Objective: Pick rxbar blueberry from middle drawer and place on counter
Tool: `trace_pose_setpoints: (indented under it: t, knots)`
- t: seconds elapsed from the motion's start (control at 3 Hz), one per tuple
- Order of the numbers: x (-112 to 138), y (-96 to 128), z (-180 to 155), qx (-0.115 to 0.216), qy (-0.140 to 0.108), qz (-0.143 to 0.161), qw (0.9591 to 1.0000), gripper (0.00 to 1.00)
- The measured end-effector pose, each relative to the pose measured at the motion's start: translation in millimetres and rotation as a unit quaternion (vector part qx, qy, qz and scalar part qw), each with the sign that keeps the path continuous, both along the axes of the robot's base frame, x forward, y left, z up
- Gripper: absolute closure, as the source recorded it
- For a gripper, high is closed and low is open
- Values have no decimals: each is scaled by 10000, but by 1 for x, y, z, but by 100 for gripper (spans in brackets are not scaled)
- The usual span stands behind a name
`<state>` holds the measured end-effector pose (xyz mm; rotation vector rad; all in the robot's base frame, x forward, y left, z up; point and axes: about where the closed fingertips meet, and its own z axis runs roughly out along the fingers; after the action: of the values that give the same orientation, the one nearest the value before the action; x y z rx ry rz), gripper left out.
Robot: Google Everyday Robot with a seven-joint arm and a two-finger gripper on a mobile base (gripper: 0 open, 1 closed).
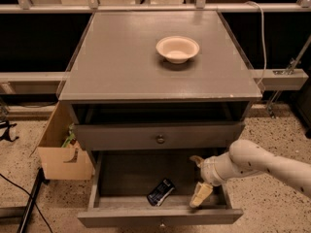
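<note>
The rxbar blueberry (161, 191), a small dark blue bar, lies flat on the floor of the pulled-out middle drawer (121, 174), near the front. My gripper (197, 178) hangs over the drawer's right part, to the right of the bar and apart from it. It is open, with one finger (201, 194) low by the drawer's front wall and the other higher toward the back; nothing is between them. The white arm reaches in from the right. Above lies the counter (126, 57), the cabinet's grey top.
A white bowl (177, 48) stands on the counter toward the back right. The upper drawer (160, 138) with its round knob is shut. An open cardboard box (60, 152) sits on the floor left of the cabinet. Cables lie at the lower left.
</note>
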<state>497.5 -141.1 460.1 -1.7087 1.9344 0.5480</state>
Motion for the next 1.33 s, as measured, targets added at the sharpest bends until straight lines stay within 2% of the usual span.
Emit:
trace_pose_setpoints:
  t: [0.33, 0.67, 1.0, 1.33]
  knots:
    - [10, 3, -8, 56, -87, 97, 9999, 19]
    - [17, 8, -16, 90, -134, 211, 9996, 42]
    - [21, 16, -34, 155, -118, 453, 9988, 46]
    - [20, 21, -54, 271, -73, 659, 9974, 34]
